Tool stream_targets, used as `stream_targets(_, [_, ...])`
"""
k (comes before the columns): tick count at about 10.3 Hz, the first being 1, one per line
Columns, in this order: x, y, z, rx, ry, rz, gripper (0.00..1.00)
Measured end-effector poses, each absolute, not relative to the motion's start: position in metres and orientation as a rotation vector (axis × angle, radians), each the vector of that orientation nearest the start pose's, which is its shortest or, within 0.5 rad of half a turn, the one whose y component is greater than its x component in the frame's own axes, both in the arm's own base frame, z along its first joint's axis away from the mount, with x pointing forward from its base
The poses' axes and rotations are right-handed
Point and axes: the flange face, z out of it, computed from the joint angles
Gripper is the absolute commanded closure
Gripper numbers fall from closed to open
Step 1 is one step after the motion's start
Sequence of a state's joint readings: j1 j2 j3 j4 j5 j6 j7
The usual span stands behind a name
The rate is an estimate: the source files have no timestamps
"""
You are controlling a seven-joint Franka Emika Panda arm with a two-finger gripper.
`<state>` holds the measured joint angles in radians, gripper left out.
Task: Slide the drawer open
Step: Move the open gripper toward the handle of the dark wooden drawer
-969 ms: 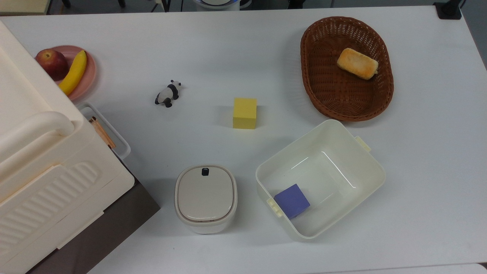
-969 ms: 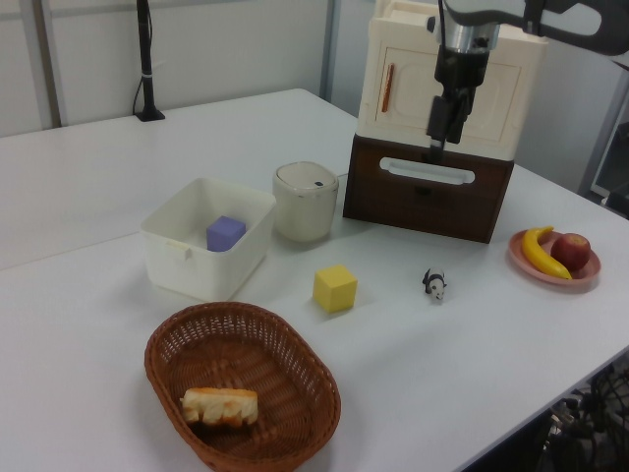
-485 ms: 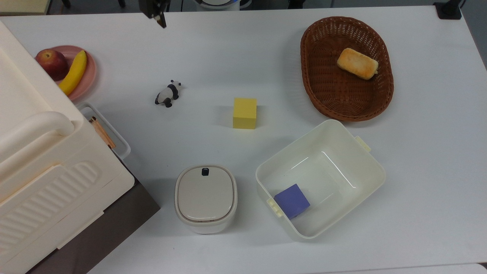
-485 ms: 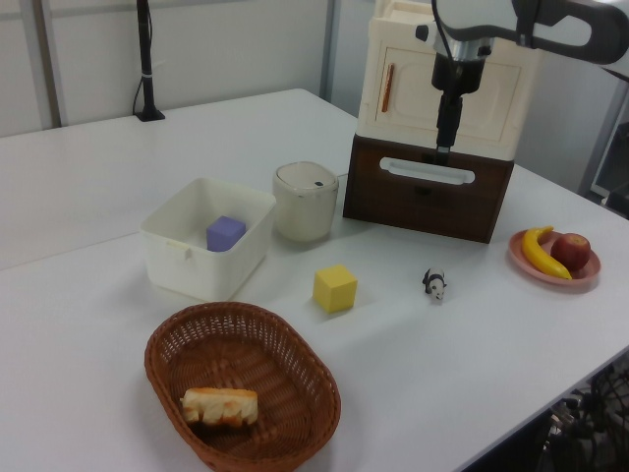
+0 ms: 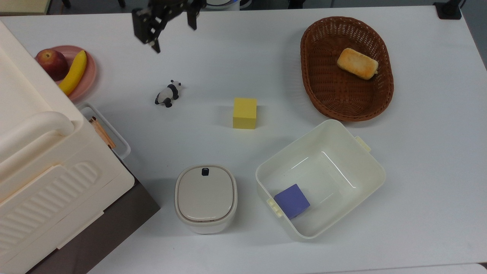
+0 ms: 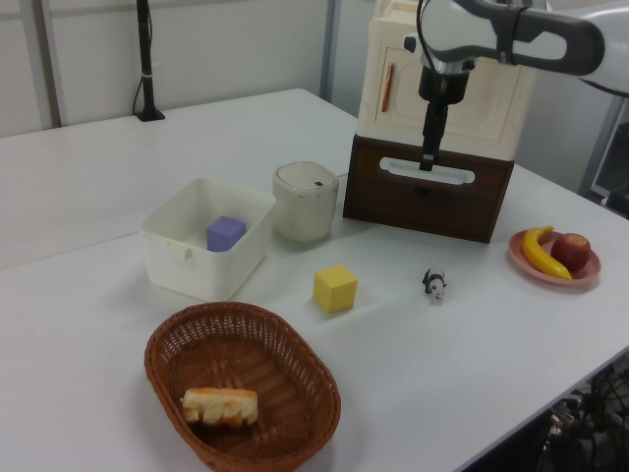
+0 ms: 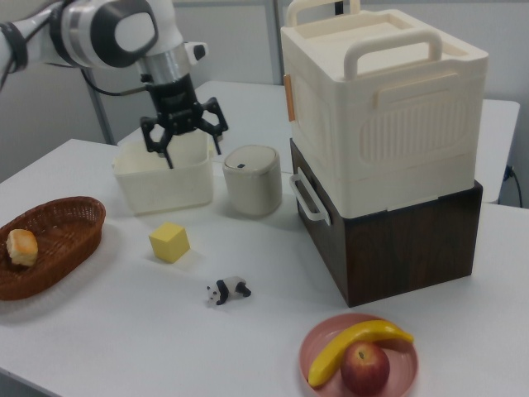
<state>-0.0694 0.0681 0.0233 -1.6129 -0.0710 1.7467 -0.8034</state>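
The drawer [image 7: 397, 248] is the dark brown box under the cream cabinet [image 7: 384, 107], and it is pushed in. Its white loop handle [image 7: 307, 198] sticks out from the front. The handle [image 5: 110, 133] lies at the top view's left, and the handle [image 6: 428, 172] runs across the brown front [image 6: 423, 202] in the left view. My gripper [image 7: 190, 150] hangs high above the table with its fingers spread and nothing between them. It is well apart from the drawer, near the far table edge in the top view [image 5: 175, 38]. In the left view the gripper [image 6: 428, 157] lines up with the handle.
A toy panda [image 5: 167, 94], a yellow cube [image 5: 244, 113] and a lidded cream pot [image 5: 206, 198] stand mid-table. A cream tub [image 5: 342, 133] holds a purple cube [image 5: 292, 200]. A wicker basket [image 5: 315, 91] holds bread. A pink plate [image 5: 89, 76] with an apple and a banana sits beside the cabinet.
The gripper has come into the top view from the far edge and moved down and toward the top view's left. In the left view it has shifted slightly left.
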Motion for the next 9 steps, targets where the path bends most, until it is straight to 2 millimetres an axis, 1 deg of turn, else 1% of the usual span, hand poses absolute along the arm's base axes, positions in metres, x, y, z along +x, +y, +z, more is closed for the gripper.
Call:
stream_targets(3, [0.614, -0.063, 0.564, -3.048, -1.175, -0.190, 0.00])
stream_targets(6, [0.633, -0.071, 0.544, -3.066, -1.176, -0.269, 0.00])
stream_targets(9, [0.648, -0.077, 0.524, -3.099, -1.217, -0.303, 0.00])
